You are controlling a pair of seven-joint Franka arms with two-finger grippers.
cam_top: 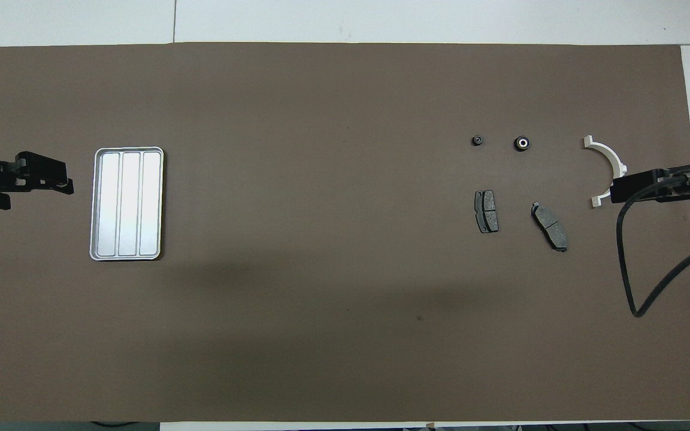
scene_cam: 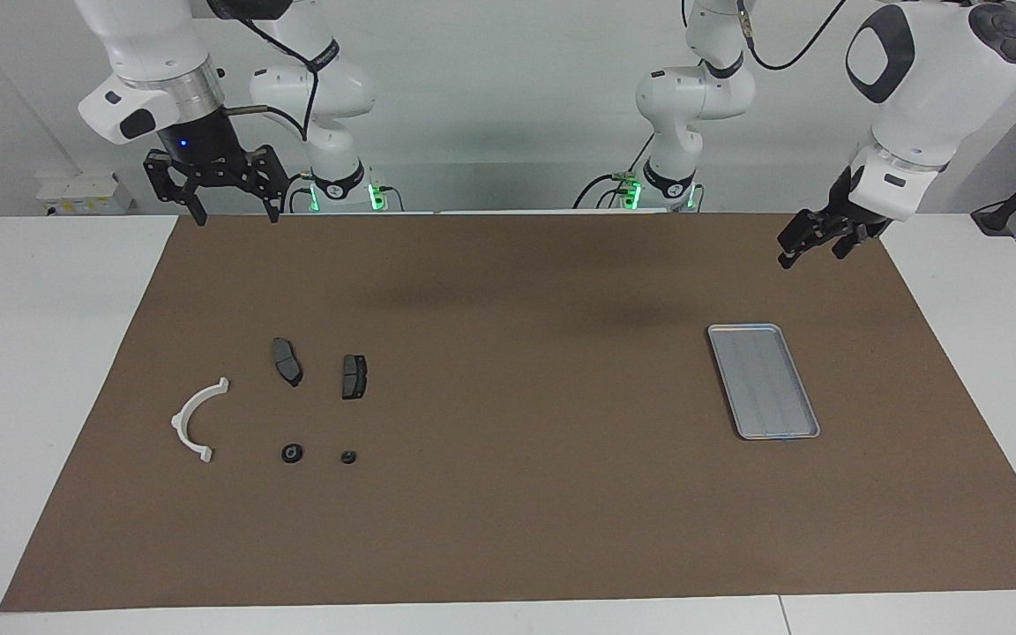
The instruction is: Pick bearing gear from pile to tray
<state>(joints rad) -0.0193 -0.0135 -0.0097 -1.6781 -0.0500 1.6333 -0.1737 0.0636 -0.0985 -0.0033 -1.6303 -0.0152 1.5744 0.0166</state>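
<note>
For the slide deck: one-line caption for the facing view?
Both claws, right and left, raised, open and empty; parts pile and tray untouched.

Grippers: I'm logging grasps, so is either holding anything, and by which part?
Nothing is held. The right gripper and the left gripper both hang open and empty above the mat.

Small scattered parts, the pile [scene_cam: 283, 410], lie flat at nine o'clock; empty silver tray [scene_cam: 742, 339] at three.
</note>
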